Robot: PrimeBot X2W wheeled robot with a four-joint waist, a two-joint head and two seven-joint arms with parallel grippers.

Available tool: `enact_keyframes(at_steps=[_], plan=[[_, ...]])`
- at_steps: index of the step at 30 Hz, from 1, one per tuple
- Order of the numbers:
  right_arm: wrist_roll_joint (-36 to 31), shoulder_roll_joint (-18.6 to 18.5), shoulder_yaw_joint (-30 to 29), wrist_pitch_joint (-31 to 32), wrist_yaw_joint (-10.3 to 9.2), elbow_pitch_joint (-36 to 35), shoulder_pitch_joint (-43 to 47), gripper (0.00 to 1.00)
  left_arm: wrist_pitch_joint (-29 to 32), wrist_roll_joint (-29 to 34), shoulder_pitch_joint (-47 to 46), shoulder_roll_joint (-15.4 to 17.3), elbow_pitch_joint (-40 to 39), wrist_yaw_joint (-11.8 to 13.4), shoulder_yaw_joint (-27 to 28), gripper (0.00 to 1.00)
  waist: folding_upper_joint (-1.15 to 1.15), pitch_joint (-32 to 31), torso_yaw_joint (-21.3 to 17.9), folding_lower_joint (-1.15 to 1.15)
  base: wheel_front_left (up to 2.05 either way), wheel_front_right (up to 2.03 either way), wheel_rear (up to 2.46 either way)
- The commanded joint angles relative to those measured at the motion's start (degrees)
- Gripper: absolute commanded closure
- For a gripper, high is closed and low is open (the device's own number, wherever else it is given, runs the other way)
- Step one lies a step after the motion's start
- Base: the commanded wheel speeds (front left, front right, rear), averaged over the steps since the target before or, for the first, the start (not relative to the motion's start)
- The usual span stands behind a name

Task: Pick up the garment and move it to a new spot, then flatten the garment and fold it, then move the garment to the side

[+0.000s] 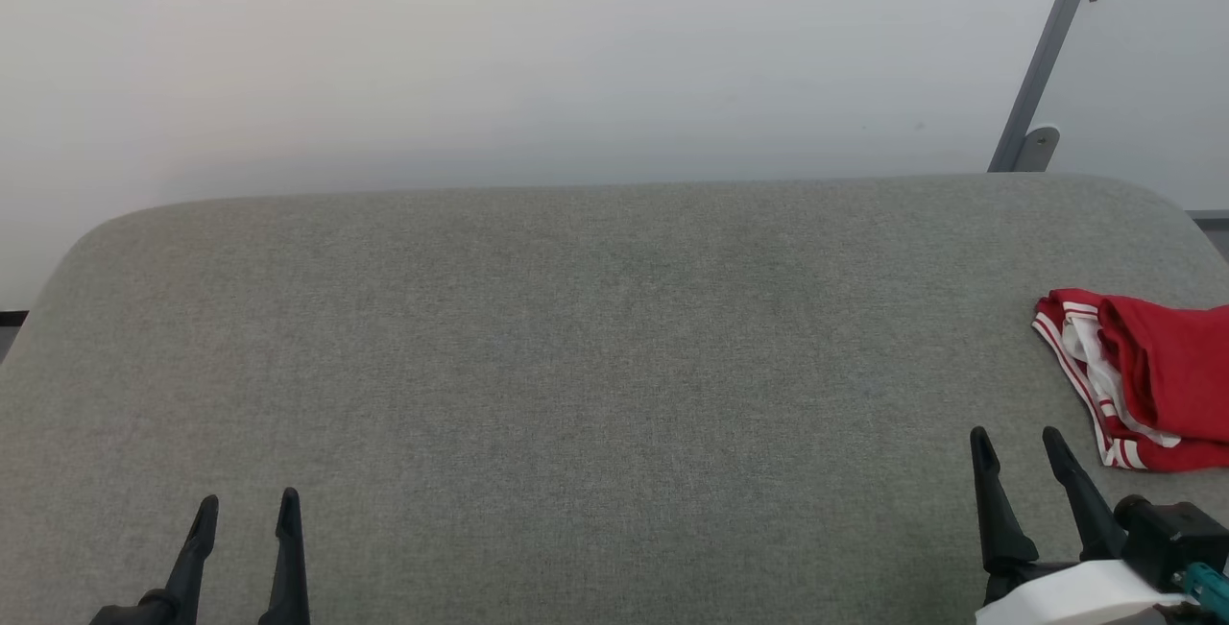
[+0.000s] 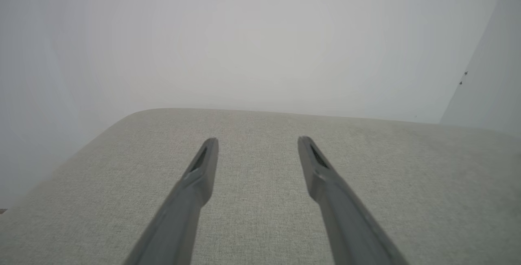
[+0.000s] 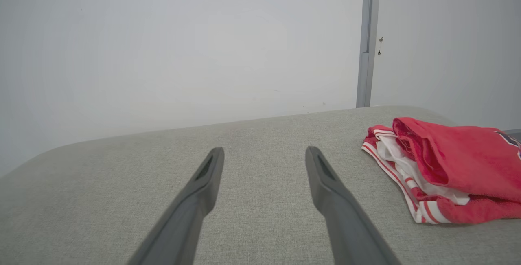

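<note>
Two grippers sit at the near edge of a grey upholstered top [image 1: 576,337], one toward each near corner. The left gripper [image 1: 248,500] is by the near left corner, its two dark fingers spread wide with nothing between them and bare grey fabric ahead of it. The right gripper [image 1: 1015,435] is by the near right corner, its fingers likewise parted wide and holding nothing.

The garment [image 1: 1162,356] lies at the right edge of the top, just beyond and to the right of the right gripper, near it but apart from it. It is a folded red stack, partly cut off by the head view's border. A red layer is folded over on top, with white lining showing beneath. White-and-red striped trim runs along the side facing the middle of the top. From the right wrist, a scrap of dark lettering shows at its far right.

Behind the far edge stands a pale wall [image 1: 480,49], with a grey post [image 1: 1047,49] rising past the far right corner.
</note>
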Motion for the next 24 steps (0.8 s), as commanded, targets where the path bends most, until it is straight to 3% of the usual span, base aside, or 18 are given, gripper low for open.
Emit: enact_keyframes(at_steps=[1, 15, 16, 24], plan=[[-0.2, 0.3, -0.2, 0.0, 0.01, -0.6, 0.5, 0.00, -0.3, 0.2, 0.8, -0.1, -0.4, -0.2, 0.3, 0.00, 0.00, 0.0, 0.0, 0.00, 0.00, 0.00, 0.00], [-1.0, 1.2, -0.9, 1.2, 0.01, -1.7, 0.9, 0.00, -0.3, 0.5, 0.5, -0.8, -1.4, -0.2, -0.1, 0.00, 0.00, 0.5, 0.0, 0.00, 0.00, 0.00, 0.00], [-0.9, 1.0, -0.8, 1.1, 0.00, -1.4, 0.5, 1.00, 0.0, 0.1, 0.4, -0.7, -1.2, 0.0, -0.1, 1.00, 0.00, 0.5, 0.0, 0.00, 0.00, 0.00, 0.00], [1.8, 1.4, -0.9, 1.9, 0.00, 1.1, 1.0, 1.00, 0.9, -2.9, 0.2, -1.8, 1.5, 0.0, -0.4, 1.00, 0.00, 0.6, 0.0, 0.00, 0.00, 0.00, 0.00]])
